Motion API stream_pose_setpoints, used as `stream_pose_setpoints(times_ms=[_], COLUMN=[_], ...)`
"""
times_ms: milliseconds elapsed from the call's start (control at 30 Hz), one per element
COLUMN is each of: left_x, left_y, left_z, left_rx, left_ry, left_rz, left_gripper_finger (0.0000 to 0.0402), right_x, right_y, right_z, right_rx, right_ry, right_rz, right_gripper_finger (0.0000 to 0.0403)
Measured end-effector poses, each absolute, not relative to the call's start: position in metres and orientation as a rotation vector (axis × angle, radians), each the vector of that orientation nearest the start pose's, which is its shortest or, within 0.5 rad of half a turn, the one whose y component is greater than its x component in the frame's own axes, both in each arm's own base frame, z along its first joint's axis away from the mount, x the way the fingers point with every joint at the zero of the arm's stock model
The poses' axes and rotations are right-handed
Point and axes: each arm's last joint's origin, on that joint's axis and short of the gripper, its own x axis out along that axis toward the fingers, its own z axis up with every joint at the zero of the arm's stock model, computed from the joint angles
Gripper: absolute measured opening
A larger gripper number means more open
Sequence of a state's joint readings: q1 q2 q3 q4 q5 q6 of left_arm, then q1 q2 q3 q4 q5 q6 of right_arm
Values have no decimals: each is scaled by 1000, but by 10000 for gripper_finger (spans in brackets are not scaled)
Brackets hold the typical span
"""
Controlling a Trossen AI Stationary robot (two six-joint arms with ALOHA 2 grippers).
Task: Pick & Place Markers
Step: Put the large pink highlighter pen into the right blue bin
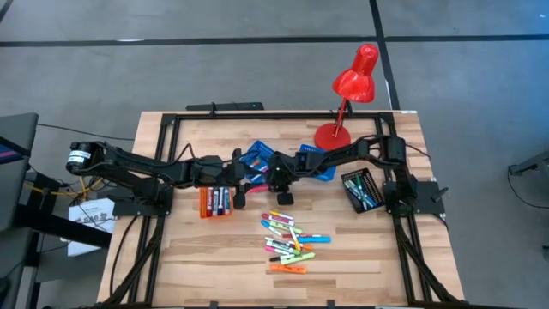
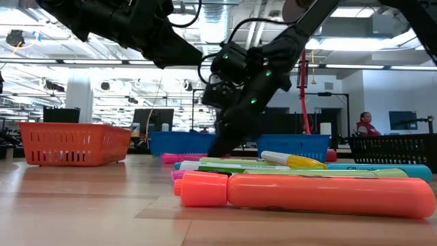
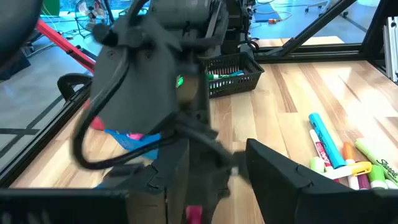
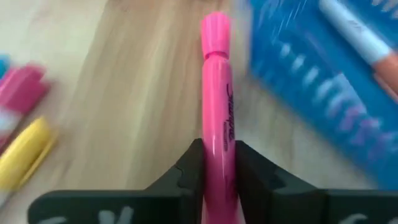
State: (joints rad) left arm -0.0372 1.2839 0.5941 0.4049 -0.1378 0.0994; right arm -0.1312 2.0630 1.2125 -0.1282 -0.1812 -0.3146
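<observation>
One slim pink marker [image 4: 217, 118], capped, clamped in the right claw [image 4: 217, 168]; left claw [image 1: 241, 198] apart.

You can read "Sharpie" script on the green marker [image 3: 380, 169]. The black lettering on the pink marker [image 4: 217, 118] is unreadable.

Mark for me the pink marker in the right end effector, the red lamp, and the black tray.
pink marker [image 4: 216, 93], right wrist view, mid-barrel.
red lamp [image 1: 355, 79], high view, on the shade.
black tray [image 1: 350, 192], high view, on its rim.
</observation>
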Motion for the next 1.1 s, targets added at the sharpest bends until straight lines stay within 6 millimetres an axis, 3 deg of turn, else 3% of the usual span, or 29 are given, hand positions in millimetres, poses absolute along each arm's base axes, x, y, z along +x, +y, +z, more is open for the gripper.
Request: stream_pose_setpoints(times_ms=[100,267,367,467,633,800,933,1100], left_x=[265,265,265,265,265,265,265,265], left_y=[-6,-6,-6,-6,-6,-6,-6,-6], left_z=[220,220,220,220,219,219,220,220], left_rx=[124,124,122,121,122,121,121,121], left_ry=[289,290,290,290,293,293,290,284], left_rz=[86,85,86,86,85,85,86,86], left_gripper_finger=[155,155,155,155,155,155,155,155], right_x=[391,366,342,316,282,252,246,248], right_y=[-46,-40,-38,-38,-42,-52,-60,-67], right_z=[137,203,227,247,235,195,180,180], right_rx=[-136,-226,-240,-142,-18,64,74,63], right_ry=[970,955,1040,1104,1161,1210,1147,1098], right_rz=[193,74,-79,-171,-261,-342,-371,-382], right_gripper_finger=[60,77,72,66,74,74,73,86])
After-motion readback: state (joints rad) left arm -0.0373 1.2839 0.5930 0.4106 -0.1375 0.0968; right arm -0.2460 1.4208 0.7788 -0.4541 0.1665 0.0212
